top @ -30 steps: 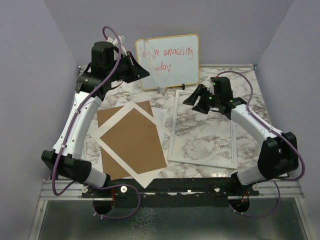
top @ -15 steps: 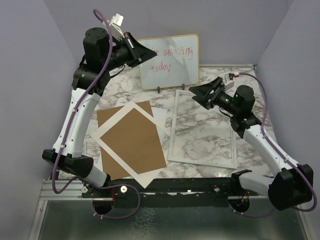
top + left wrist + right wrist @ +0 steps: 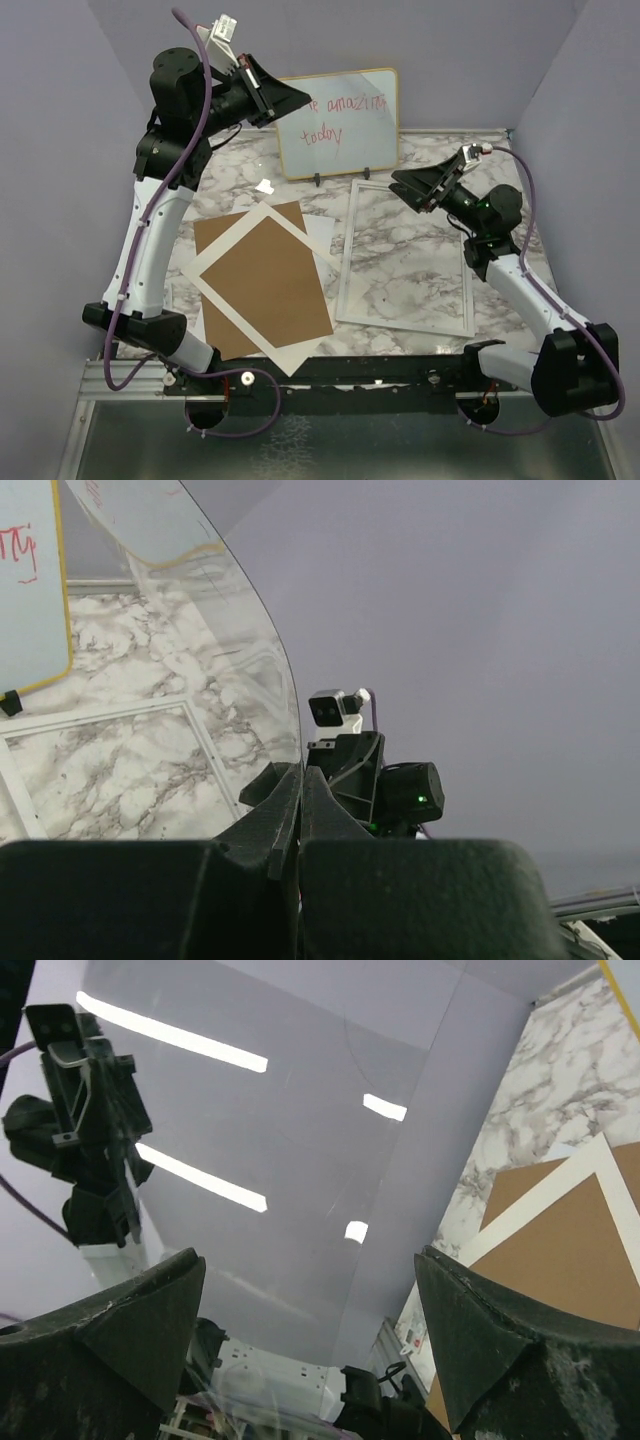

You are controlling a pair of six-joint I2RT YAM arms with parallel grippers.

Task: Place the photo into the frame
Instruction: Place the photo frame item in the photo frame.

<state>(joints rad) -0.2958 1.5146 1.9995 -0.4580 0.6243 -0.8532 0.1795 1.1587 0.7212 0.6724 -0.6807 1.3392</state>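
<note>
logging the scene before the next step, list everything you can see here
whiteboard: 1, white, red writing, standing at the back
frame: 1, white rim, flat, right of centre
backing board: 1, brown, flat, left of centre
mat: 1, white, askew on the backing board
photo: 1, likely, white side up, peeking from under the mat
clear pane: 1, transparent, held in the air
table: 1, marble
left arm, right arm: white and black
left fingers: black, shut on the clear pane
right fingers: black, open, raised
</note>
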